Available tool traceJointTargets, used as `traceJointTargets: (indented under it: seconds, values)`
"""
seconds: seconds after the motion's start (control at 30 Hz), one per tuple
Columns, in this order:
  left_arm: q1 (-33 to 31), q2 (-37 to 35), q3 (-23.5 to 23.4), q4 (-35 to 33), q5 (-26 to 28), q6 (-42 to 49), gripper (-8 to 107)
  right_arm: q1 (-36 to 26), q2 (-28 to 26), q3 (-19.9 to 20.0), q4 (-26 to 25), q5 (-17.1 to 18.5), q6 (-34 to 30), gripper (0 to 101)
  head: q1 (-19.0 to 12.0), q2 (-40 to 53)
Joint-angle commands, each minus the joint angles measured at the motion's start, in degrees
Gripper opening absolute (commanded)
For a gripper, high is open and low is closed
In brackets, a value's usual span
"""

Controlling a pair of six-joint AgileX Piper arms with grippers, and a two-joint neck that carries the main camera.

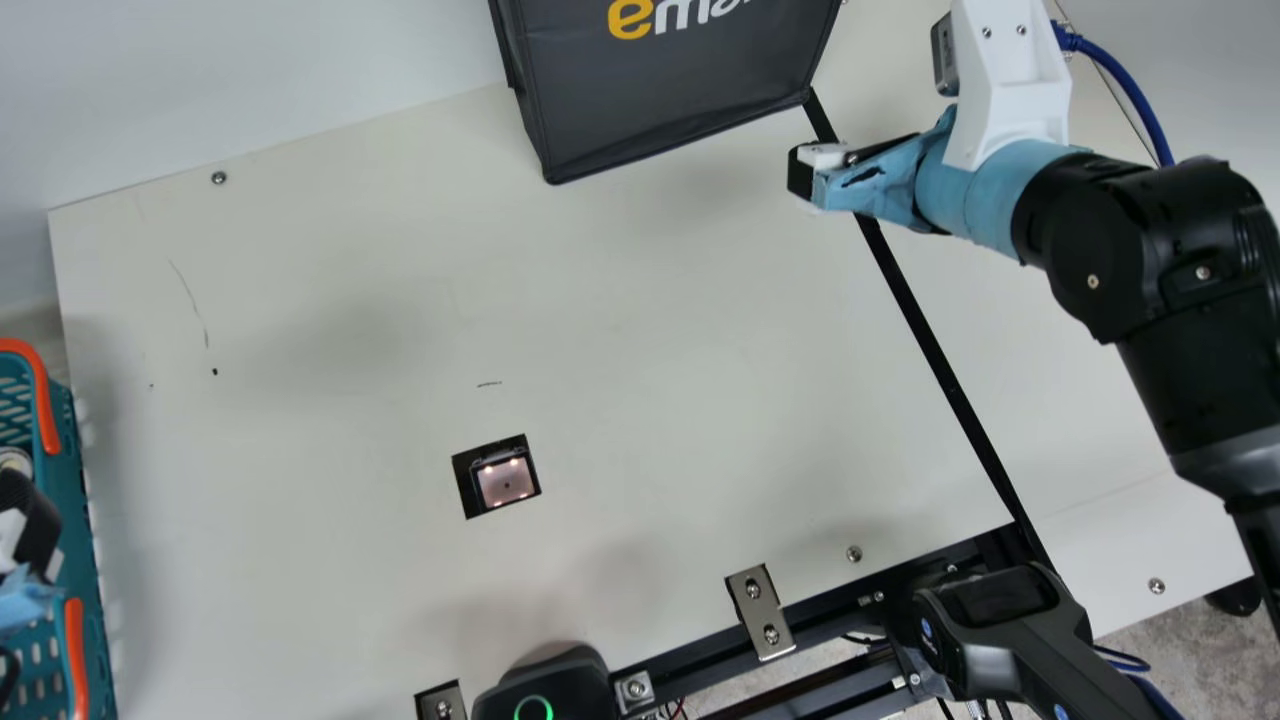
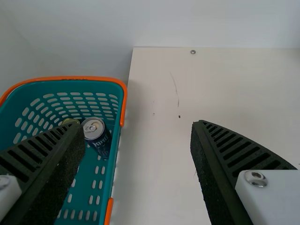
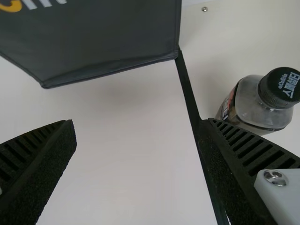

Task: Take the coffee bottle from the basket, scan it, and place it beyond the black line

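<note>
My right gripper (image 1: pixel 808 178) has its two fingers spread apart with nothing between them. The arm comes in from the right edge of the main view, its blue-wrapped wrist pointing across the black line (image 1: pixel 945 370) just beside the dark bag (image 1: pixel 670 100). How high I hold it over the worktop (image 1: pixel 640 320), I can't tell.

My left gripper (image 1: pixel 35 545) also has its fingers apart, near the basket (image 2: pixel 119 154); in the left wrist view, one finger covers part of the basket and the other is set against the worktop.

The coffee bottle (image 3: pixel 255 110), with its black cap, is beyond the black line, close by my right gripper and apart from it. It looks upright to me, though a finger cuts across its lower part in the right wrist view.

The bag stands on the near side of the line, a corner reaching right up to it. Inside the basket is a can (image 2: pixel 96 136), and next to it something yellowish (image 2: pixel 70 121), too covered by my finger to make out. The lit scanner (image 1: pixel 505 480) is set into the worktop. At the main view's bottom edge, a handheld device (image 1: pixel 1000 640) is cut off.
</note>
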Motion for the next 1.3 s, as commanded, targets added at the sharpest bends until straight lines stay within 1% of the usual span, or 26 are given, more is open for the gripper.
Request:
traceJointTargets:
  seconds: [0.0,0.53,0.77,1.27]
  values:
    - [0.0,0.0,0.0,0.0,0.0,0.0,90,0.61,-0.82,0.49,-0.25,0.22,0.14,91,-0.96,-0.13]
    - [0.0,0.0,0.0,0.0,0.0,0.0,90,3.93,-8.79,6.59,-1.32,1.08,0.02,91,-0.96,-0.13]
    - [0.0,0.0,0.0,0.0,0.0,0.0,90,4.9,-10.99,8.13,-1.79,1.21,0.35,91,-0.96,-0.13]
    - [-1.8,-1.03,-12.05,-2.06,15.02,2.02,90,4.0,-17.17,-3.58,-1.32,16.17,-5.76,91,-0.96,19.87]
